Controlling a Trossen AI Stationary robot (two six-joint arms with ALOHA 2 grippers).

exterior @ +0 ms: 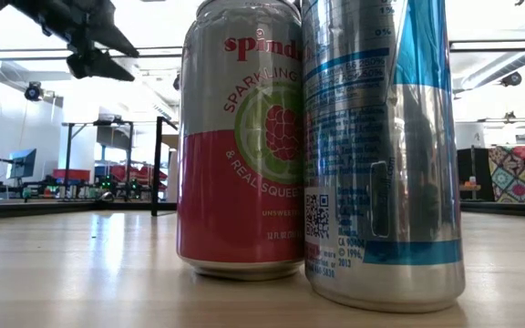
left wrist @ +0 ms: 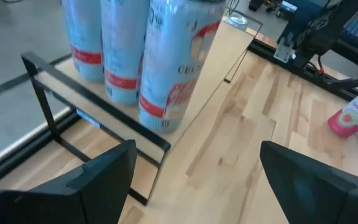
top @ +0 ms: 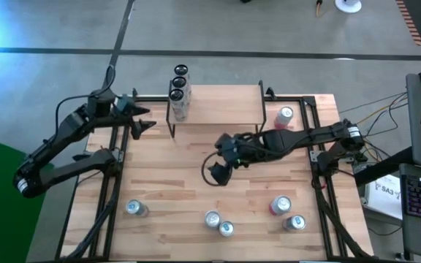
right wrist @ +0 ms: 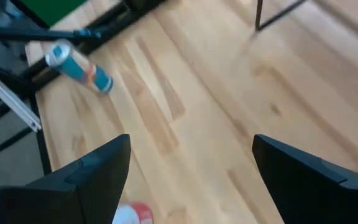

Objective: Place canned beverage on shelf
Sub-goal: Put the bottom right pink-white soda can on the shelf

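The right gripper [top: 220,169] hovers mid-table, jaws wide and empty; the left gripper [top: 140,119], also wide and empty, waits beside the shelf [top: 225,102], where three cans [top: 179,92] stand upright. Next, it should drop squarely over a loose can [top: 281,205] near the front edge. That can stands upright, long axis vertical, top upward.

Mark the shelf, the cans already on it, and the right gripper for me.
shelf [top: 225,102]: high view, bare top board.
cans on the shelf [top: 179,90]: high view, middle can's top.
right gripper [top: 218,174]: high view, midway between its open fingertips.
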